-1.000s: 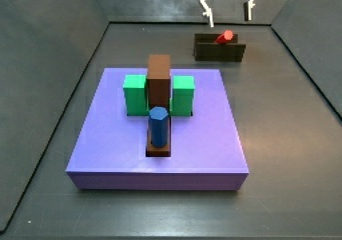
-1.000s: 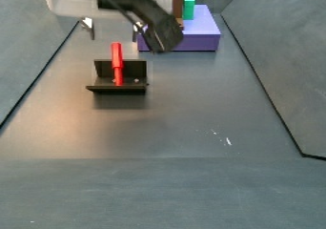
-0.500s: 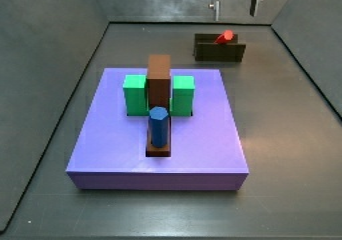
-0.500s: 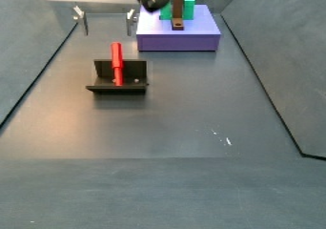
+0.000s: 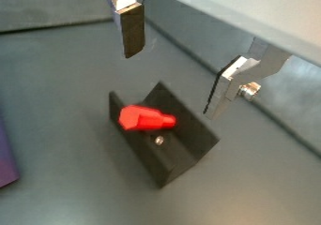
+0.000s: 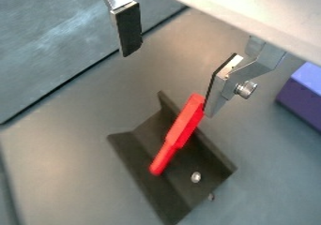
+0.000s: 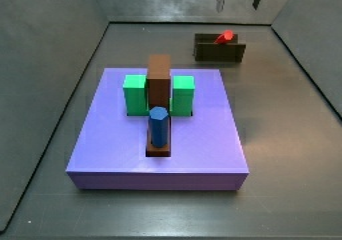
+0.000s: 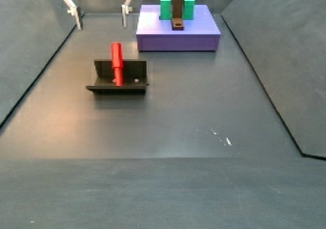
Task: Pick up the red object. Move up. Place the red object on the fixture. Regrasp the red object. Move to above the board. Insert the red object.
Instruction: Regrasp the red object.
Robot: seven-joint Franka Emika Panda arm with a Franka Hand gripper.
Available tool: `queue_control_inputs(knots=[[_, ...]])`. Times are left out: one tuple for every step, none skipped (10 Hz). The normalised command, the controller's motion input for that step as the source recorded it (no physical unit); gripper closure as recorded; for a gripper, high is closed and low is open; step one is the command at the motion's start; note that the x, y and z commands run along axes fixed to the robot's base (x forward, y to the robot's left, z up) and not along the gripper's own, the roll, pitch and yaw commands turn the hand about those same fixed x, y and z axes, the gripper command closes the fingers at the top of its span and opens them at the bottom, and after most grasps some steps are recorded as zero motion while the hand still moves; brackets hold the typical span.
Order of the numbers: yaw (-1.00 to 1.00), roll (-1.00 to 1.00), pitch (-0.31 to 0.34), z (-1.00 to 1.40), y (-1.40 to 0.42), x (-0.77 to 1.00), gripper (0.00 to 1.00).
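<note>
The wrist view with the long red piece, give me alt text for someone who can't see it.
A long red peg leans tilted in the dark L-shaped fixture on the grey floor. The open, empty gripper hangs above it, silver fingers clear of the peg. A purple board corner shows at the edge.

Gripper (image 8: 99, 9) high, fingers (image 5: 130, 27) apart, empty.

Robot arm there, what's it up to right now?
The red object rests on the fixture, leaning against its upright. The hand hangs open above it, holding nothing. The purple board with its green, brown and blue pieces sits apart. Regrasping looks next.
</note>
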Motion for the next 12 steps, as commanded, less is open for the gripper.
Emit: queue_control_inputs(knots=[[0.19, 1.00, 0.423, 0.04, -0.10, 0.22, 0.00], [0.20, 1.00, 0.366, 0.00, -0.17, 0.20, 0.00], [0.15, 1.00, 0.406, -0.02, -0.19, 0.23, 0.00], [0.21, 1.00, 0.397, -0.08, -0.23, 0.28, 0.00], [0.25, 0.99, 0.374, -0.12, -0.24, 0.22, 0.00], [0.27, 0.89, 0.297, -0.25, -0.20, 0.18, 0.00], [0.39, 0.80, 0.254, -0.29, -0.17, 0.14, 0.00], [0.34, 0.42, 0.071, -0.39, -0.07, 0.05, 0.00], [0.09, 0.29, 0.074, -0.13, 0.03, 0.00, 0.00], [0.00, 0.03, 0.000, 0.00, 0.00, 0.00, 0.00], [0.00, -0.02, 0.000, 0.00, 0.00, 0.00, 0.00], [0.00, -0.01, -0.140, 0.01, 0.00, -0.07, 0.00]])
